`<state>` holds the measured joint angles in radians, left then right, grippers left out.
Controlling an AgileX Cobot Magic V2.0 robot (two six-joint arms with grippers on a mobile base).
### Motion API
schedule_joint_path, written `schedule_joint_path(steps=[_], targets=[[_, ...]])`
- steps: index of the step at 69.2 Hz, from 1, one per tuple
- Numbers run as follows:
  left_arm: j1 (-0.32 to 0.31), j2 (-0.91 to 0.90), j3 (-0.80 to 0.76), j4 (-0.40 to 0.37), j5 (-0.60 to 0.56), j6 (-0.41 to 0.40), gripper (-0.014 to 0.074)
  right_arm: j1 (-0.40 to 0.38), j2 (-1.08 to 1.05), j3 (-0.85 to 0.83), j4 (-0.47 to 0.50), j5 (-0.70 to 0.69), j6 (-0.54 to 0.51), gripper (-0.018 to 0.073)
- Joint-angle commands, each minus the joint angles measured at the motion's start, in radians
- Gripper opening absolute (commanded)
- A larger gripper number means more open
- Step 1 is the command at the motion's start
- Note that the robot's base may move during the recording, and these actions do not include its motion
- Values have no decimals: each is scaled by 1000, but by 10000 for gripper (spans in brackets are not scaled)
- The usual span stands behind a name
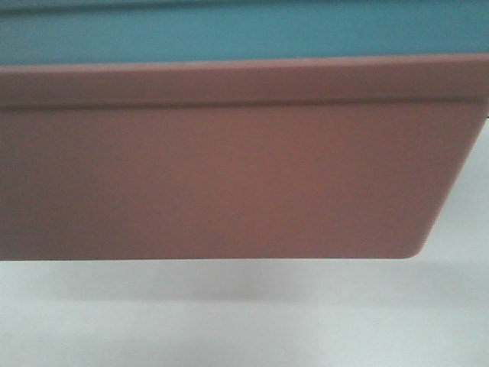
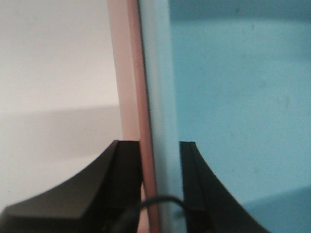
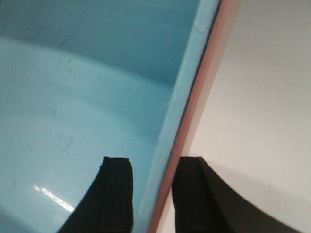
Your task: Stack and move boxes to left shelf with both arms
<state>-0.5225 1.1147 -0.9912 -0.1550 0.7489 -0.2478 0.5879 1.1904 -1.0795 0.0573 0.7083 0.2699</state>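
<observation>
Blue bin (image 1: 229, 30) nested inside pink bin (image 1: 214, 176), above the counter (image 1: 229, 321). Left gripper (image 2: 159, 148) clamps their paired left walls; right gripper (image 3: 154, 164) clamps the right walls.

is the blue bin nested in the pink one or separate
Nested: both wrist views show the blue bin sitting flush inside the pink bin, rims together.

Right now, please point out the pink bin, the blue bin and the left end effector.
pink bin (image 1: 214, 176): front view, outer side wall.
blue bin (image 3: 63, 131): right wrist view, inner surface.
left end effector (image 2: 159, 148): left wrist view, midway between fingertips.
</observation>
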Motion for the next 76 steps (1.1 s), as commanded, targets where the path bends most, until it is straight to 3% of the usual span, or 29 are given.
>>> schedule_joint_path(steps=[1,76], targets=[[2,-31,-38,-1,-90,28,-3,-4,-43,-32,-38,-72,-75,55],[2,-31,-38,-1,-90,28,-3,-4,-43,-32,-38,-72,-75,55]])
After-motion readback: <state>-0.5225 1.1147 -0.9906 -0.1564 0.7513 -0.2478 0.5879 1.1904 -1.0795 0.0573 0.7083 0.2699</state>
